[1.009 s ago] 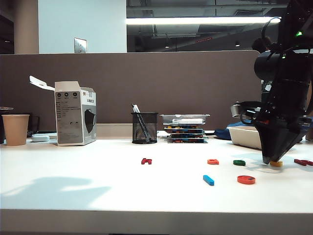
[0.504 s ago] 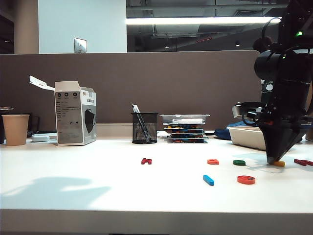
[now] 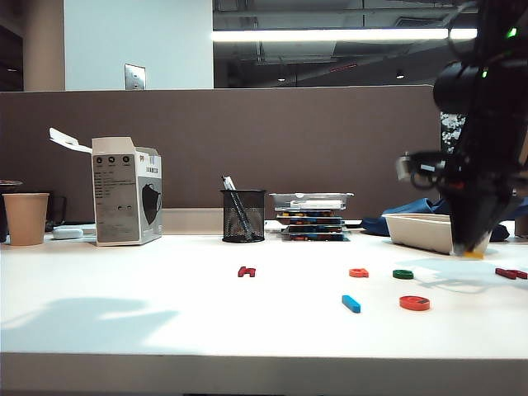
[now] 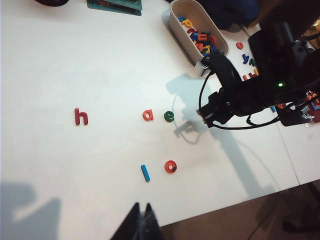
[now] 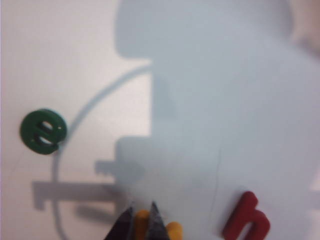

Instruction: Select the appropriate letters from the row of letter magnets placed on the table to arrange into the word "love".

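Right gripper (image 5: 142,216) clamping yellow letter (image 5: 173,231), lifted

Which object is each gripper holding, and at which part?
The right gripper pinches the small yellow plastic letter at one end, off the table. The left gripper holds nothing.

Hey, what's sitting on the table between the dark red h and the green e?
One orange-red a, just beside the green e and well apart from the dark red h; otherwise bare table. The left wrist view shows it.
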Motion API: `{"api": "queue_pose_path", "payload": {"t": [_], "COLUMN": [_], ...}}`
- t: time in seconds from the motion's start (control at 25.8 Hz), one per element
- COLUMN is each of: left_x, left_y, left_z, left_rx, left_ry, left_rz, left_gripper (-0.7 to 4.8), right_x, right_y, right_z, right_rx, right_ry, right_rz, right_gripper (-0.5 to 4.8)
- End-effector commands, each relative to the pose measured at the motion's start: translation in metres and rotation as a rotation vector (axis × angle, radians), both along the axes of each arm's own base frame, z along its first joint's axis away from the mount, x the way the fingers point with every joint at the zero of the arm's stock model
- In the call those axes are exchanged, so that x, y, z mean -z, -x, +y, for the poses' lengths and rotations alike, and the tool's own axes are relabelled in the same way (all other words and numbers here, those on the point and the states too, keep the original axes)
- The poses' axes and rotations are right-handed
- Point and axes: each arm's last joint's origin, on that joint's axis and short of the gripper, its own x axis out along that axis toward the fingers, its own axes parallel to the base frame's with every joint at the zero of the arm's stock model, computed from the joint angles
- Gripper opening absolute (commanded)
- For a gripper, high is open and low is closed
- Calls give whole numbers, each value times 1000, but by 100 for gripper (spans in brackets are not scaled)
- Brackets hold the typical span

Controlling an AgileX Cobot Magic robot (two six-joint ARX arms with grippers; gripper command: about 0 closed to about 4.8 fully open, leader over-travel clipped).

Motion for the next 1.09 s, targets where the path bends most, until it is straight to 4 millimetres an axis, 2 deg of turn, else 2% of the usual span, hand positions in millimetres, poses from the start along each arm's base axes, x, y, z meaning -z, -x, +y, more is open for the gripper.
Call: {"api": "queue_pose_path", "payload": {"t": [0.04,0.16,0.27,0.39,0.58,0.7,1.09], "left_x": [-2,-2,-2,-2,-2,-2,-2], "left_y": [0,0,0,0,0,0,0], "left_z": [1,1,1,1,1,1,1], "left_rx": [-5,-5,-5,-5,-5,-4,-4], "left_ry": [6,6,7,7,6,6,6], "left_rz": [-13,-13,-13,-13,-12,-12,-12], "left_gripper": [-4,-4,-4,-4,-4,-5,-4], "right_x": [-15,-16,-5,9,26,27,29], "right_y": [9,25,56,74,86,87,91], "right_z": [1,0,-4,-6,13,18,20], "right_rx": [8,37,83,121,63,72,97], "right_ry": [-52,-105,-127,-152,-146,-88,-113], "right_rz": [5,6,-25,-23,-2,-18,31], "right_gripper": [-7,-7,-7,-7,-7,-7,-7]}}
